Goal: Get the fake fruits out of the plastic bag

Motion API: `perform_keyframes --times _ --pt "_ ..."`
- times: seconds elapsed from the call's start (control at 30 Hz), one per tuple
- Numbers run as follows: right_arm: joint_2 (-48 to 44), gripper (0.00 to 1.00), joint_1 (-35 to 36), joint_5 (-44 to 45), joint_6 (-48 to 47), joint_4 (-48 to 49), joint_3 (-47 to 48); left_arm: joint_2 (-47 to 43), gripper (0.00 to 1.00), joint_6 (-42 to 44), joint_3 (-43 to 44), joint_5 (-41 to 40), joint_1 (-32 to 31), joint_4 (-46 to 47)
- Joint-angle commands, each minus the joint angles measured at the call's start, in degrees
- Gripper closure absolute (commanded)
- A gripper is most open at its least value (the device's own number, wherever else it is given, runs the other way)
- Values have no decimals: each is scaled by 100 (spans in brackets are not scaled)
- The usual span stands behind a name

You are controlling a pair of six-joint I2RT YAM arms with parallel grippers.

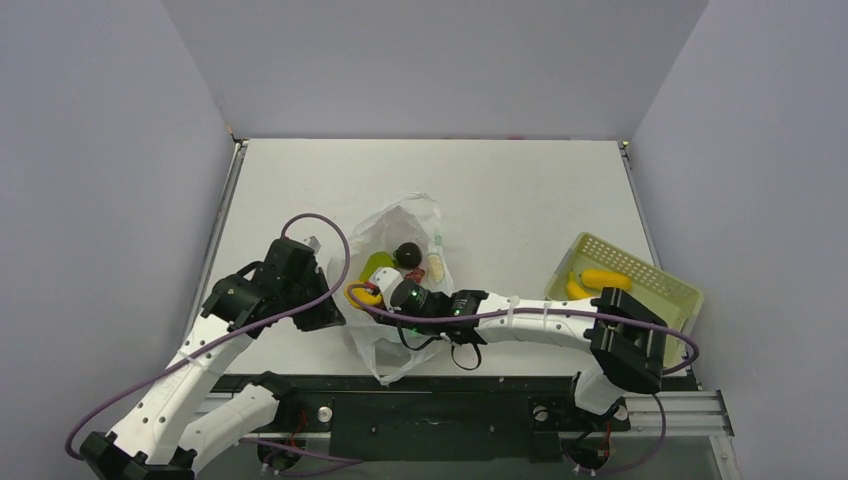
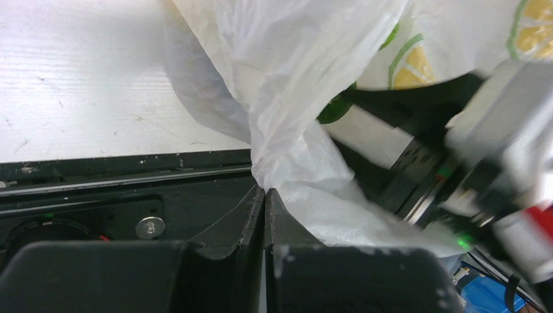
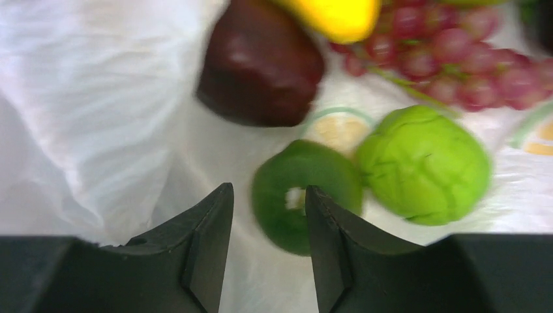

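Note:
The plastic bag (image 1: 400, 215) lies open at the table's near middle. My left gripper (image 1: 325, 315) is shut on a fold of the bag's left edge; the wrist view shows the film (image 2: 287, 98) pinched at the fingertips (image 2: 265, 192). My right gripper (image 1: 385, 290) is inside the bag, open and empty (image 3: 269, 195). A green lime (image 3: 303, 195) lies just ahead of its right finger. Beyond are a lumpy green fruit (image 3: 424, 163), a dark purple fruit (image 3: 261, 62), a yellow piece (image 3: 336, 16) and a red grape bunch (image 3: 450, 59). The purple fruit (image 1: 407, 253) also shows from above.
A pale yellow-green perforated basket (image 1: 665, 285) stands at the right near edge, holding a yellow banana (image 1: 605, 278) and another yellow piece (image 1: 575, 290). The right arm's links stretch across the near edge. The black base rail (image 1: 430, 410) runs along the front.

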Motion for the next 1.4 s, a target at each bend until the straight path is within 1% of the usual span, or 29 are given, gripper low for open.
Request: perform_keyframes --times 0.0,0.13,0.2,0.27,0.3,0.37,0.47,0.5,0.53,0.6,0.63,0.73,0.83,0.93,0.97,1.07,1.13,1.17,1.2,1.23,1.3,1.37 --pt "-358 57 -611 547 453 505 132 15 100 -164 -13 -117 28 -147" --pt "-434 47 -996 827 491 498 437 130 100 -194 12 -316 19 -289" --pt "-308 45 -1201 892 502 423 666 208 100 -153 10 -384 8 -360" --pt "-193 45 -1325 675 458 390 816 227 100 -146 -58 -440 -12 -398" --pt "-245 46 -1269 590 409 449 814 218 100 -139 -76 -454 -15 -380" --pt "-461 45 -943 447 170 499 700 151 100 -149 -156 -496 -24 -334" --pt "-807 44 -314 282 44 392 444 165 100 -149 -305 -533 -17 -134" --pt "-959 45 -205 275 33 348 367 225 100 -134 -385 -528 -21 -41" --pt "-1019 45 50 268 -9 332 233 265 100 -112 -438 -515 -24 157" --pt "-1000 48 373 266 -157 272 119 383 100 -85 -590 -507 -21 441" --pt "-836 48 424 188 -217 246 91 434 100 -71 -678 -550 -18 519" --pt "-383 57 483 -24 -384 329 46 453 100 43 -775 -606 -16 677" --pt "51 60 547 55 -731 208 346 284 100 -85 -898 -578 -9 624" --pt "328 62 368 -47 -538 238 456 98 100 -240 -939 -588 5 555" --pt "307 63 174 -261 -458 295 418 78 100 -262 -939 -603 13 537" --pt "-19 64 -51 -587 -349 424 369 113 100 -258 -899 -611 34 472" --pt "-357 62 -134 -612 -382 333 428 192 100 -217 -855 -603 36 418" --pt "-481 56 -185 -612 -366 303 471 213 100 -172 -839 -606 36 386" --pt "-739 52 -297 -602 -315 279 529 240 100 -155 -804 -608 36 373" --pt "-857 46 -350 -589 -294 197 564 250 100 -120 -792 -613 36 357" --pt "-1103 40 -499 -571 -253 70 679 255 100 -93 -793 -611 36 365" --pt "-1248 37 -612 -555 -333 -112 863 255 100 -67 -814 -614 36 380"
